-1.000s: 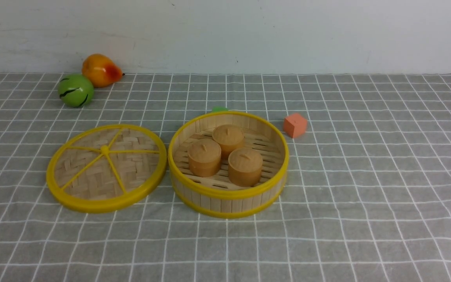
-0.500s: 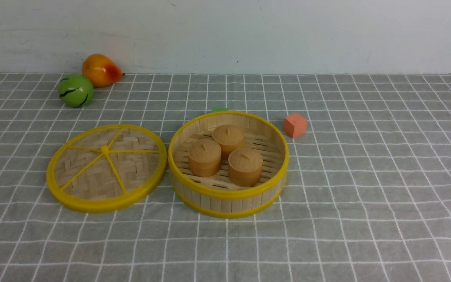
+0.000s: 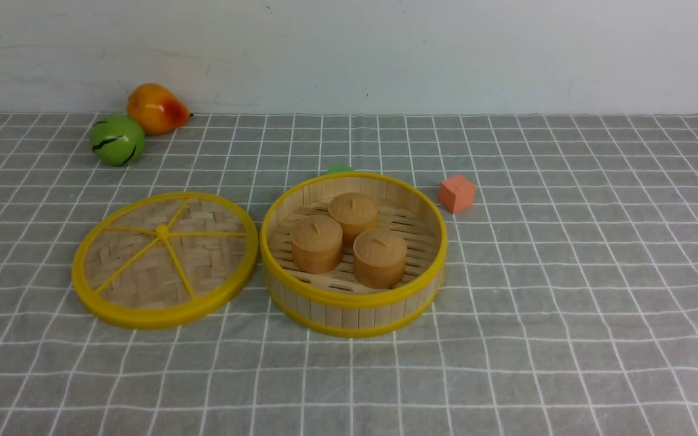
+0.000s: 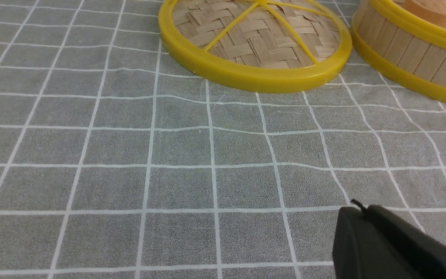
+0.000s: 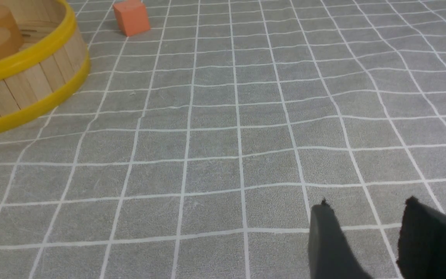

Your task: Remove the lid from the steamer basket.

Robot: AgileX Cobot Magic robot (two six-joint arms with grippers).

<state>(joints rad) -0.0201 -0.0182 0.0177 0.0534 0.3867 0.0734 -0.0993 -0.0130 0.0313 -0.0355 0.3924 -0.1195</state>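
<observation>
Bamboo and yellow plastic catch the eye first: the lid (image 3: 165, 259) lies flat on the grey checked cloth (image 3: 567, 303), woven face and spokes up, just beside the steamer basket (image 3: 354, 306) on its left, their rims close to touching. That basket stands uncovered, with three small tan tubs (image 3: 352, 238) on its slatted floor. Neither arm reaches into the front view. From the left wrist camera, the left gripper (image 4: 364, 217) hangs low over bare cloth on the near side of the lid, well apart from it, its dark fingers pressed together with nothing between them. On the other side, the right gripper (image 5: 366, 217) hovers over the cloth away from the basket, its two dark fingers parted with a clear gap and holding nothing. An orange cube (image 3: 457, 193) sits behind the basket to the right, and a green ball (image 3: 117, 140) and an orange pear (image 3: 156, 108) rest by the wall.
</observation>
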